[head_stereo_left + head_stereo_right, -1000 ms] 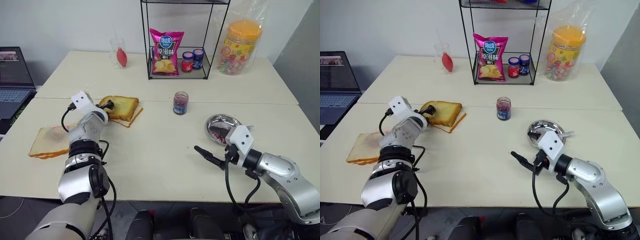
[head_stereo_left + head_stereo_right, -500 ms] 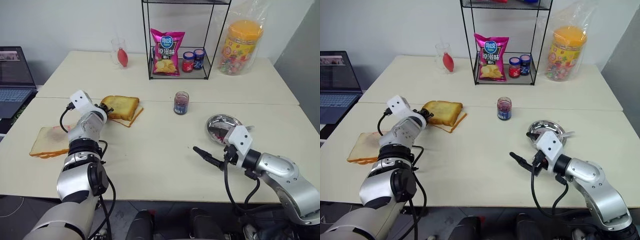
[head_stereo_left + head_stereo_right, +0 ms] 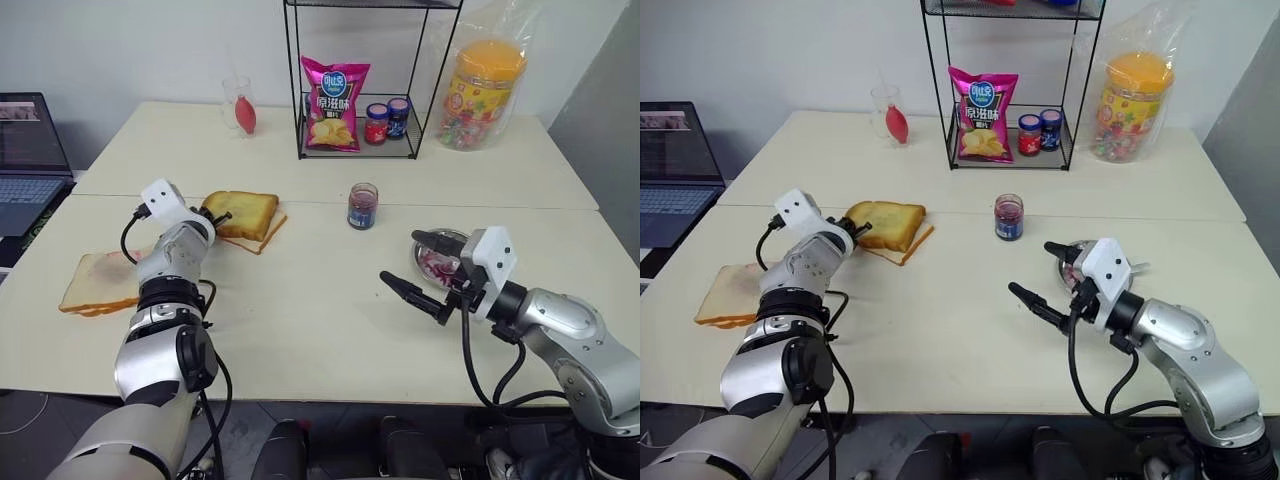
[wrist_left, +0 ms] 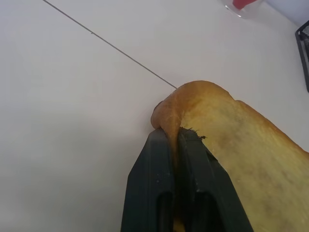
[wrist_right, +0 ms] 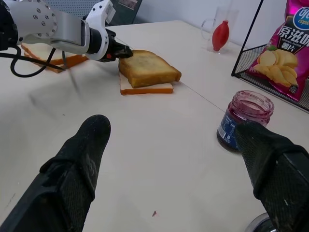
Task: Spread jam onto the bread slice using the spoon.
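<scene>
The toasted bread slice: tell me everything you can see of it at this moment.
The bread slice is thick, roughly square and golden-brown, with a paler centre. It lies flat on a thinner pale slice on the table, near the seam between the two tabletops. The left gripper is shut on its near corner, crust pinched and bulging between the black fingers. No jam shows on it.

One toasted bread slice (image 3: 241, 212) lies on one thinner pale slice (image 3: 262, 240); at nine o'clock, one stack of pale slices (image 3: 95, 285). One open jam jar (image 3: 361, 206), two lidded jars (image 3: 386, 120), one crisp bag (image 3: 333, 104), one metal dish (image 3: 444, 250), one sweets tub (image 3: 482, 92), one glass (image 3: 238, 104), one laptop (image 3: 28, 160)
</scene>
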Controlling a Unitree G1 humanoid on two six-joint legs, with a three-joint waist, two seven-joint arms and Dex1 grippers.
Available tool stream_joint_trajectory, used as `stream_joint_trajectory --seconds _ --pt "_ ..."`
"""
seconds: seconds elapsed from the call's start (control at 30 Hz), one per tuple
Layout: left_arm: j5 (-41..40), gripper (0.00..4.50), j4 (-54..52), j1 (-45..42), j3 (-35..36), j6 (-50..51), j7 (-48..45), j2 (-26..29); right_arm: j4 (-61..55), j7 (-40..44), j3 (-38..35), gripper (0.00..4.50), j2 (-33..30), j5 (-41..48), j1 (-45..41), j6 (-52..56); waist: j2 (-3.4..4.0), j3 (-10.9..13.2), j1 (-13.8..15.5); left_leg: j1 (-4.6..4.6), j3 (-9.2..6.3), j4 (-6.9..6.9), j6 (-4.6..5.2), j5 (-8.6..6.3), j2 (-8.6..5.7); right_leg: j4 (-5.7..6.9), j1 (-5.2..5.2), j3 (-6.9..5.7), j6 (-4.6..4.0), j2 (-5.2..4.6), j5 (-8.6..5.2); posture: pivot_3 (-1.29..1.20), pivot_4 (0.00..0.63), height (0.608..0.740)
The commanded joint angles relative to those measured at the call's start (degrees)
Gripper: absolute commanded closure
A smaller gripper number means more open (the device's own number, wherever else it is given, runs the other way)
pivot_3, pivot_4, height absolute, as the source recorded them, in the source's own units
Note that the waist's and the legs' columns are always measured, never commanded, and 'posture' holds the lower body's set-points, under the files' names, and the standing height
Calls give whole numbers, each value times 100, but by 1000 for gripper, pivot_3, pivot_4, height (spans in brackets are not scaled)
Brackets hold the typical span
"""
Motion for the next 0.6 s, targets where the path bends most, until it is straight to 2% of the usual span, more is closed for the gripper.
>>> stream_joint_trajectory --seconds 0.03,0.13,0.27,0.37,0.53,0.6 --pt "-291 4494 -877 -11 48 141 -238 -62 -185 46 -86 0 -78 60 -85 -41 0 0 -2 -2 0 1 0 0 0 -1 0 0 0 0 0 0 150 740" --pt "-640 4494 -1799 243 -22 663 -576 -143 -170 41 -114 0 -106 64 -83 -42 0 0 -10 -2 2 -1 0 0 1 -3 -1 2 0 0 0 0 150 740" --pt "-1409 4494 -3201 751 -168 1964 -1285 -41 -171 51 -170 0 -156 83 -48 -51 0 0 -25 -1 3 -4 -1 0 4 0 -4 4 -1 0 1 0 150 740" --pt "-2006 4494 -3898 1081 -280 2996 -1888 236 -178 100 -247 0 -224 139 -6 -40 0 0 -33 0 2 -2 -1 0 5 3 -4 3 -1 2 1 0 150 740" --pt "-2445 4494 -4495 1271 -567 3822 -2653 698 -265 265 -462 0 -449 369 136 66 1 1 -30 3 4 -1 -1 0 9 4 -3 4 -1 6 0 0 150 740" --pt "-2539 4494 -4751 1358 -1021 4134 -3319 985 -373 434 -588 0 -650 560 294 207 1 1 -25 3 4 0 -1 1 8 3 -1 4 -1 7 1 0 150 740"
